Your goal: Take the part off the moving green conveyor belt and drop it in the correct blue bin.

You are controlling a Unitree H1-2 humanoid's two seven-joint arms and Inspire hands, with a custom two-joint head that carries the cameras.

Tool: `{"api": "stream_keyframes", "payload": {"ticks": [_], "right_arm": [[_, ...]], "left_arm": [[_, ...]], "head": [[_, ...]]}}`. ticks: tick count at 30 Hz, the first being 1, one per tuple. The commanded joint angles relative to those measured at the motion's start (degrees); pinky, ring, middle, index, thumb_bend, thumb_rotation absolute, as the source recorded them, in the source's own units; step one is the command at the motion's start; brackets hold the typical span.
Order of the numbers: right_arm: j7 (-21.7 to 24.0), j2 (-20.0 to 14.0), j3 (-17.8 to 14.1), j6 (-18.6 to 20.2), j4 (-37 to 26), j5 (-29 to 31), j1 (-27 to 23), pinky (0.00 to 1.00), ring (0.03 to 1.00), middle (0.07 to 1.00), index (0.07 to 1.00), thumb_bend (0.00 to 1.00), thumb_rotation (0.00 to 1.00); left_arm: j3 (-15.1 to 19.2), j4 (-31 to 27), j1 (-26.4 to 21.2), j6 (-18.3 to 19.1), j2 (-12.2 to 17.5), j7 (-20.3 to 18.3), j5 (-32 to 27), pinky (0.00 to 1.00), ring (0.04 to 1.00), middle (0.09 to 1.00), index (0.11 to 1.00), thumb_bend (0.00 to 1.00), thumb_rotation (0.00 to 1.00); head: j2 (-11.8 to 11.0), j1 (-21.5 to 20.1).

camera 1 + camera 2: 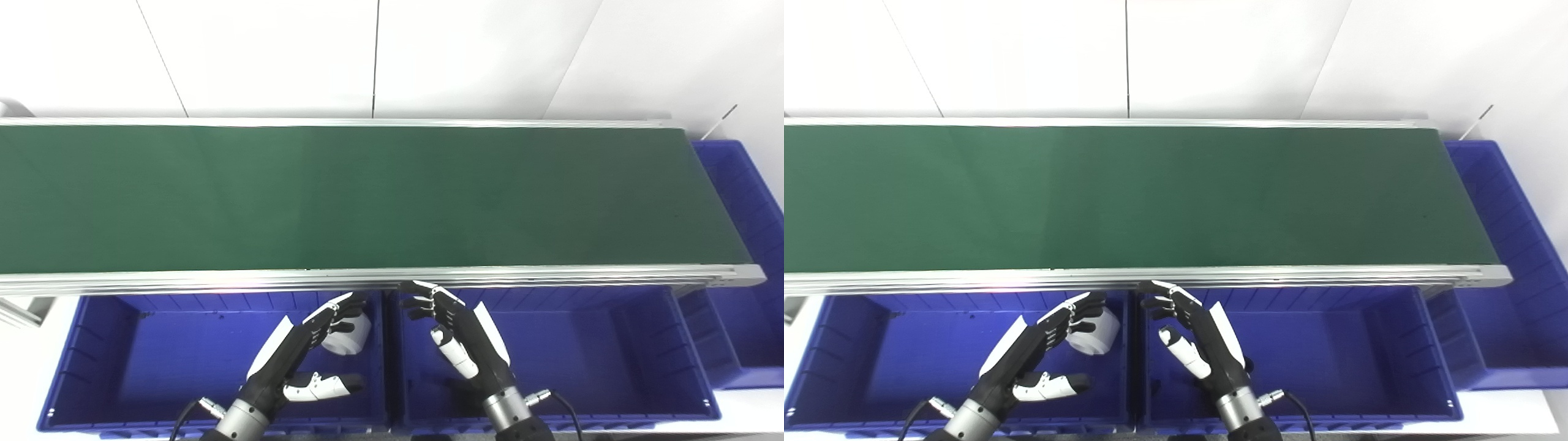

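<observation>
— Hovering over the left blue bin [92, 343], is the left hand [300, 361] gripping anything?
— No; fingers spread, white part [349, 335] just beyond its fingertips. Right hand [456, 337] likewise spread, holding nothing, below the green conveyor belt [367, 196].

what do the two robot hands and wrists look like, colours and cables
Both the left robot hand and the right robot hand are black with white shell panels on the back and white thumb segments. Each sits on a silver metal wrist cuff, with a thin black cable looping off a small metal plug.
</observation>
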Motion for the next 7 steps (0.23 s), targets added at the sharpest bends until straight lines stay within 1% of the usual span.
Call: {"api": "stream_keyframes", "payload": {"ticks": [1,2,3,5,7], "right_arm": [[-1.2,-0.9,1.1,-3.6,-0.5,0.8,-0.9,0.68,0.748,0.81,0.764,0.85,1.0],[-1.7,-1.3,1.4,-3.6,-0.6,0.6,-1.0,0.68,0.749,0.811,0.765,0.84,1.0],[-2.1,-1.6,1.8,-3.6,-0.6,0.4,-1.2,0.69,0.753,0.813,0.768,0.83,1.0],[-2.6,-1.9,2.2,-3.6,-0.9,0.1,-1.1,0.69,0.76,0.815,0.772,0.82,1.0],[-3.0,-2.0,2.4,-3.4,-1.4,-0.1,-1.1,0.69,0.762,0.817,0.775,0.82,1.0]], "left_arm": [[-0.2,-0.7,-1.2,-2.9,-0.3,0.8,0.1,0.78,0.856,0.876,0.865,0.79,0.61],[-0.2,-0.8,-1.2,-2.6,-0.3,0.8,0.1,0.78,0.856,0.876,0.865,0.79,0.62],[-0.1,-1.0,-1.2,-2.4,-0.3,0.8,0.1,0.78,0.858,0.878,0.863,0.8,0.61],[-0.1,-1.7,-1.1,-1.2,-0.2,0.5,-0.3,0.79,0.864,0.884,0.863,0.8,0.6],[0.0,-2.5,-1.1,-0.8,0.0,0.5,0.0,0.79,0.868,0.888,0.865,0.8,0.6]], "head": [[0.2,0.3],[0.7,0.4],[0.7,0.4],[1.4,0.1],[2.9,-0.8]]}}
